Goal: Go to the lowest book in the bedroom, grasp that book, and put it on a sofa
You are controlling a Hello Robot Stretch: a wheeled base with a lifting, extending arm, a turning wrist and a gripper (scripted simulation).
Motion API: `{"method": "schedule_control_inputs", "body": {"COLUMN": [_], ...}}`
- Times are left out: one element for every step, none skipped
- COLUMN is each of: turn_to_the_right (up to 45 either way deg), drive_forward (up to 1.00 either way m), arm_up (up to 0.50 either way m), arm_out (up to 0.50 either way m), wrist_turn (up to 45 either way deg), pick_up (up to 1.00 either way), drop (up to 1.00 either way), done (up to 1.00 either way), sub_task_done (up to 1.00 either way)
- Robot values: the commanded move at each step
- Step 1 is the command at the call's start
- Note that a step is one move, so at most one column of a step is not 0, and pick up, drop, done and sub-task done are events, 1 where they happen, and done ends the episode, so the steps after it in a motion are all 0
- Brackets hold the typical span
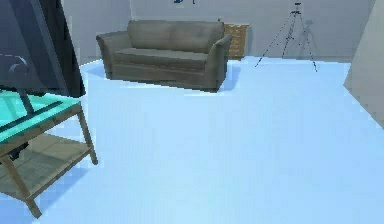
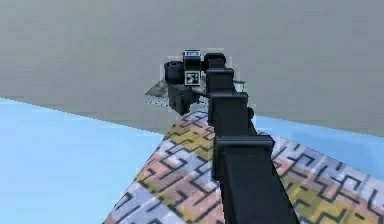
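I am carrying the book; the sofa drop is coming next.
The gripper [image 2: 172,95] is holding a flat grey thing, the book [image 2: 155,96] as I judge, hanging clear above a patterned surface [image 2: 170,175] under the arm [image 2: 235,140]; the next move is calling for a drive over bare floor [image 1: 230,140] to the sofa [image 1: 165,50] ahead, then turning the arm side to it; a table [image 1: 40,125] is sitting near on the forward view's left, a tripod [image 1: 290,35] far right; neither is blocking.

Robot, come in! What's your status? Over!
Jaws hold flat grey thing, likely the book, clear of patterned surface. Sofa ahead, bare floor between. Table off at forward view's left.
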Motion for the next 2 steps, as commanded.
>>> {"method": "schedule_control_inputs", "body": {"turn_to_the_right": [0.0,0.0], "drive_forward": [0.00,0.00], "arm_up": [0.00,0.00], "arm_out": [0.00,0.00], "wrist_turn": [-45.0,-45.0], "pick_up": [0.00,0.00], "drop": [0.00,0.00], "done": [0.00,0.00], "sub_task_done": [0.00,0.00]}}
